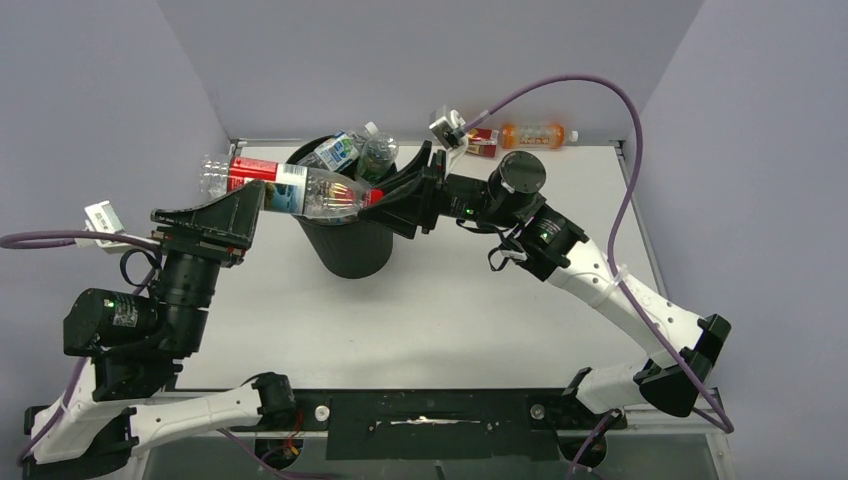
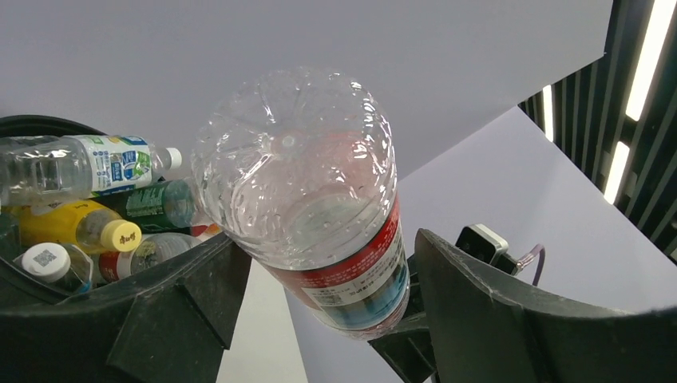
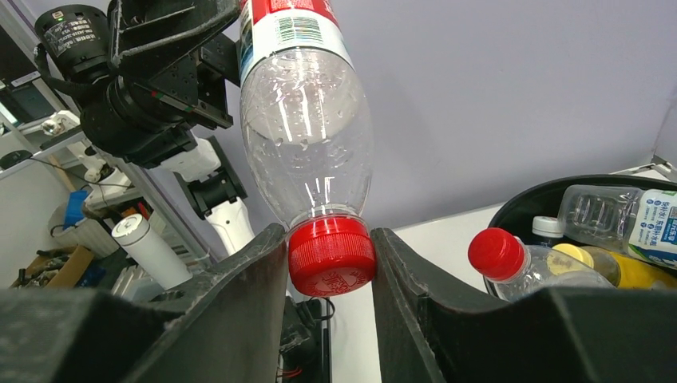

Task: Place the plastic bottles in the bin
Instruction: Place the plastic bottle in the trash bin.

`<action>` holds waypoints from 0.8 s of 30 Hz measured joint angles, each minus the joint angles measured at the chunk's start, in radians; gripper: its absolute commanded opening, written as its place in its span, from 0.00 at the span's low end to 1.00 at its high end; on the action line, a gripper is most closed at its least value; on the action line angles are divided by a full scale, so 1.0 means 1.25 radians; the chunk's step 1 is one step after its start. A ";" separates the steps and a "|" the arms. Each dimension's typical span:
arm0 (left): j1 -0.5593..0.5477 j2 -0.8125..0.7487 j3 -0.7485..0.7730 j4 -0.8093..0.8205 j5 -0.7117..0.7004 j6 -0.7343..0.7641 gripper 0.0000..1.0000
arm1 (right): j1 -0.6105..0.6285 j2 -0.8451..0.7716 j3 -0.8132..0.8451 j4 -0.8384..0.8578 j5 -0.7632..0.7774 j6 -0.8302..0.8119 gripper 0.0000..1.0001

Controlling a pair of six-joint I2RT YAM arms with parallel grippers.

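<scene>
Though clear, dimpled bottle (image 1: pixel 300 190) in front of matte bin (image 1: pixel 350 250)

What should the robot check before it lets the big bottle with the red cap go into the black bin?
1. The right gripper pinches the red cap: ok.
2. The left gripper is firm on the big bottle: cannot tell; its jaws flank the body.
3. The big bottle is over the bin: not ok, it is held sideways in front of the bin.
4. Room inside: not ok, the heaped bottles reach the rim.
5. No bottle left out: not ok, an orange bottle lies on the table.
</scene>
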 measured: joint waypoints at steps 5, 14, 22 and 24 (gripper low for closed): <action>-0.038 0.014 0.023 0.011 -0.027 0.067 0.58 | 0.001 0.000 0.000 0.001 0.000 0.000 0.38; -0.136 0.086 0.118 0.017 -0.085 0.231 0.47 | 0.001 0.000 0.000 -0.003 0.011 -0.009 0.65; -0.328 0.089 0.132 0.176 -0.186 0.490 0.45 | -0.011 -0.001 0.000 -0.031 0.039 -0.020 0.98; -0.395 0.090 0.133 0.264 -0.218 0.595 0.44 | -0.026 -0.003 0.000 -0.048 0.044 -0.021 0.98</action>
